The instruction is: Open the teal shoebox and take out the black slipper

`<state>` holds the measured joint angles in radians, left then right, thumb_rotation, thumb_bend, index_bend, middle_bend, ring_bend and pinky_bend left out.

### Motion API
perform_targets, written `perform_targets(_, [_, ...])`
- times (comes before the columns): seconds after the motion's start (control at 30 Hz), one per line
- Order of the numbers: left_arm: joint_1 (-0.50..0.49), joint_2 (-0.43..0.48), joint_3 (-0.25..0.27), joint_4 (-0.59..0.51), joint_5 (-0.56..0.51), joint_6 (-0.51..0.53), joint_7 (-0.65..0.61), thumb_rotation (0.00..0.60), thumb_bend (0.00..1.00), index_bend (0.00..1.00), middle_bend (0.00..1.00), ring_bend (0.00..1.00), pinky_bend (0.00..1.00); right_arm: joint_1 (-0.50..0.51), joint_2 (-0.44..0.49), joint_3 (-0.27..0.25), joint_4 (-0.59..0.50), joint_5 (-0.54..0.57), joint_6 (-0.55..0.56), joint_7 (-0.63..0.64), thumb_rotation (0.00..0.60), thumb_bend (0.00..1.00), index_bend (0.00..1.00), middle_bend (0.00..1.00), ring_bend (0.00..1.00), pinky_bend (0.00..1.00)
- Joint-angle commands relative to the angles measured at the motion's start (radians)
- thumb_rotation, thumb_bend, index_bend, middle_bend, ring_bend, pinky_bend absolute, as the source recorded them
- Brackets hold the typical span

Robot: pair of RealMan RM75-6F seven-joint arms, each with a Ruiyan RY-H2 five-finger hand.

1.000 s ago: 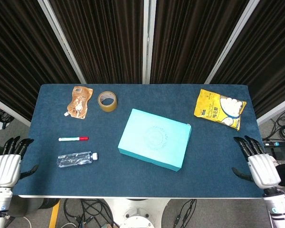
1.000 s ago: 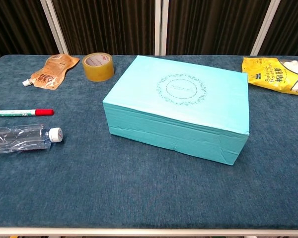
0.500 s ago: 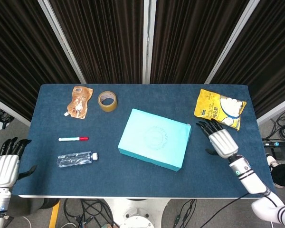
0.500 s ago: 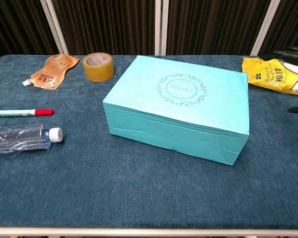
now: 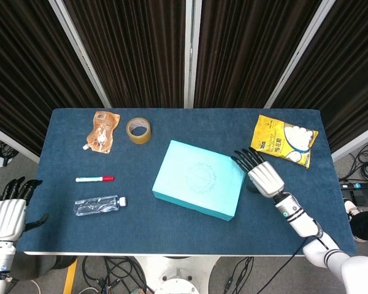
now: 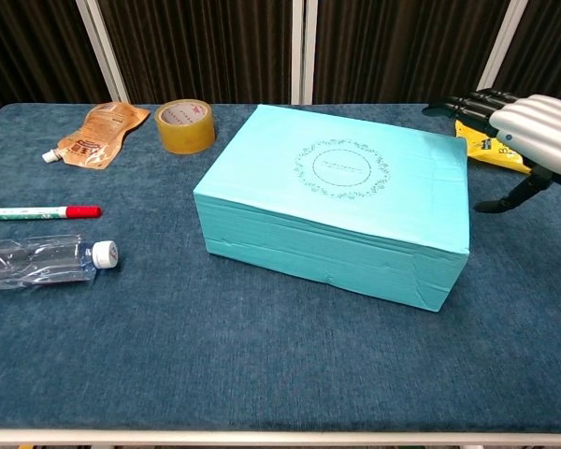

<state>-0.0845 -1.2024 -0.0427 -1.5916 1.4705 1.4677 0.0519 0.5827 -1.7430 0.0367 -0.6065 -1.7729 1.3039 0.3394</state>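
The teal shoebox (image 5: 199,179) (image 6: 341,196) lies shut in the middle of the blue table, its lid printed with a round wreath. No slipper shows. My right hand (image 5: 262,174) (image 6: 528,126) hovers just off the box's right end with fingers spread and straight, holding nothing, its fingertips close to the lid's far right corner. My left hand (image 5: 9,211) hangs open beyond the table's left front corner, far from the box; the chest view does not show it.
A yellow snack bag (image 5: 284,140) (image 6: 494,150) lies at the back right, behind my right hand. On the left are a brown pouch (image 5: 102,130), a tape roll (image 5: 138,130) (image 6: 184,125), a red-capped marker (image 5: 94,179) and a flattened plastic bottle (image 5: 99,204).
My right hand has come in from the table's right front edge, leftward and up to the box's right end. The left hand and the box have not moved.
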Motion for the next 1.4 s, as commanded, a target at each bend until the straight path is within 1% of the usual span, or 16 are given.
perform_targets(0.03, [0.001,0.006,0.001,-0.005,0.002,0.000,-0.023,0.600,0.16,0.16,0.17,0.07,0.07,0.012,-0.038,-0.018,0.052,-0.003,0.027,0.030,0.600,0.01,0.05,0.04,0.00,0.00])
perform_targets(0.13, [0.004,0.011,0.004,-0.006,0.007,0.004,-0.038,0.600,0.16,0.16,0.17,0.07,0.07,0.018,-0.064,-0.028,0.096,-0.003,0.039,0.046,0.600,0.03,0.10,0.06,0.00,0.00])
perform_targets(0.2, [0.005,0.013,0.006,-0.006,0.008,0.005,-0.045,0.600,0.16,0.16,0.17,0.07,0.07,0.023,-0.080,-0.039,0.129,-0.007,0.049,0.059,0.600,0.08,0.17,0.10,0.00,0.00])
perform_targets(0.23, [0.006,0.015,0.006,-0.007,0.009,0.005,-0.047,0.600,0.16,0.16,0.17,0.07,0.07,0.025,-0.087,-0.044,0.143,-0.010,0.057,0.065,0.600,0.14,0.21,0.13,0.00,0.00])
perform_targets(0.3, [0.004,0.022,0.007,-0.014,0.008,0.000,-0.059,0.600,0.16,0.16,0.17,0.07,0.07,0.029,-0.102,-0.054,0.178,-0.017,0.083,0.083,0.600,0.29,0.33,0.19,0.03,0.00])
perform_targets(0.4, [0.006,0.028,0.012,-0.022,0.010,-0.003,-0.073,0.600,0.16,0.16,0.17,0.07,0.07,0.028,-0.122,-0.057,0.216,-0.010,0.116,0.138,0.600,0.47,0.47,0.30,0.14,0.02])
perform_targets(0.47, [0.007,0.031,0.013,-0.023,0.009,-0.003,-0.070,0.600,0.16,0.16,0.17,0.07,0.07,0.027,-0.128,-0.053,0.229,0.001,0.127,0.183,0.600,0.56,0.52,0.34,0.19,0.04])
perform_targets(0.53, [0.006,0.033,0.013,-0.028,0.007,-0.006,-0.069,0.600,0.16,0.16,0.17,0.07,0.07,0.027,-0.131,-0.050,0.235,0.015,0.125,0.235,0.600,0.61,0.54,0.36,0.20,0.04])
perform_targets(0.63, [0.005,0.035,0.013,-0.032,0.008,-0.007,-0.060,0.600,0.16,0.16,0.17,0.07,0.07,0.030,-0.123,-0.038,0.212,0.044,0.106,0.337,0.600,0.63,0.54,0.36,0.21,0.04])
perform_targets(0.7, [0.004,0.036,0.013,-0.035,0.009,-0.007,-0.055,0.600,0.16,0.16,0.17,0.07,0.07,0.032,-0.117,-0.021,0.182,0.075,0.085,0.416,0.600,0.63,0.54,0.36,0.21,0.04])
perform_targets(0.77, [0.004,0.038,0.013,-0.039,0.007,-0.009,-0.049,0.600,0.16,0.16,0.17,0.07,0.07,0.035,-0.108,0.003,0.135,0.113,0.050,0.508,0.600,0.63,0.54,0.36,0.21,0.04])
perform_targets(0.87, [0.004,0.040,0.013,-0.045,0.006,-0.009,-0.041,0.600,0.16,0.16,0.17,0.07,0.07,0.043,-0.088,0.031,0.067,0.158,0.000,0.608,0.600,0.63,0.53,0.36,0.21,0.04])
perform_targets(0.97, [0.004,0.043,0.014,-0.051,0.005,-0.009,-0.036,0.600,0.16,0.16,0.17,0.07,0.07,0.053,-0.050,0.058,-0.027,0.202,-0.063,0.706,0.600,0.63,0.53,0.36,0.21,0.04])
perform_targets(1.17, [0.004,0.051,0.014,-0.062,0.005,-0.008,-0.028,0.600,0.16,0.16,0.17,0.07,0.07,0.087,0.076,0.106,-0.268,0.284,-0.224,0.882,0.600,0.59,0.49,0.36,0.20,0.01])
perform_targets(1.3, [0.002,0.053,0.013,-0.066,0.008,-0.007,-0.025,0.600,0.16,0.16,0.17,0.07,0.07,0.113,0.177,0.138,-0.434,0.349,-0.369,1.010,0.600,0.57,0.45,0.36,0.18,0.00])
perform_targets(1.4, [0.001,0.055,0.013,-0.068,0.008,-0.009,-0.024,0.600,0.16,0.16,0.17,0.07,0.07,0.129,0.226,0.169,-0.514,0.402,-0.460,1.093,0.600,0.55,0.44,0.36,0.18,0.00])
